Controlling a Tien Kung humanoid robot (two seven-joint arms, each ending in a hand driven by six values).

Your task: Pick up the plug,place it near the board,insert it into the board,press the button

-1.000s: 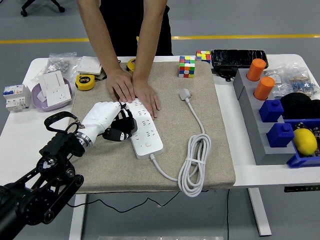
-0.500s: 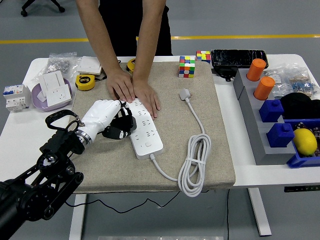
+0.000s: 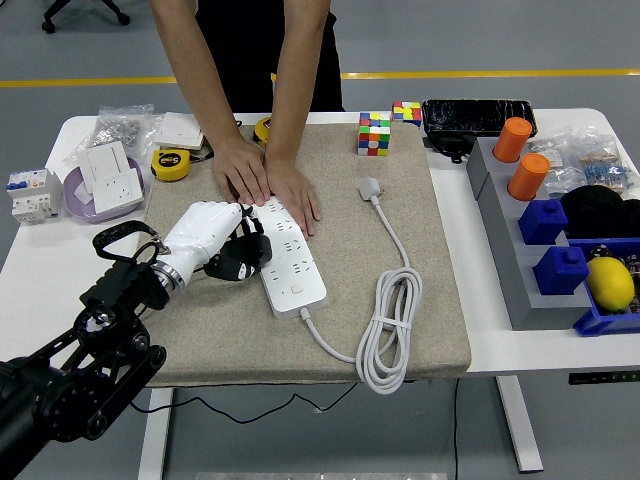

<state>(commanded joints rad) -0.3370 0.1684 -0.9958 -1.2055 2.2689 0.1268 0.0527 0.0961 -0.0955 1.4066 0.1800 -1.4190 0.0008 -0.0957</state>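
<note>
Left hand [image 3: 208, 243] grips a black plug [image 3: 243, 259], fingers curled around it, pressed against the near-left side of the white power strip [image 3: 288, 259]. To seat it well, I'd line the prongs squarely over a socket, then push straight down. Beyond the hand, a person's hands [image 3: 268, 182] pin the strip's far end. The forearm rises from lower left, wrist angled toward the strip.
</note>
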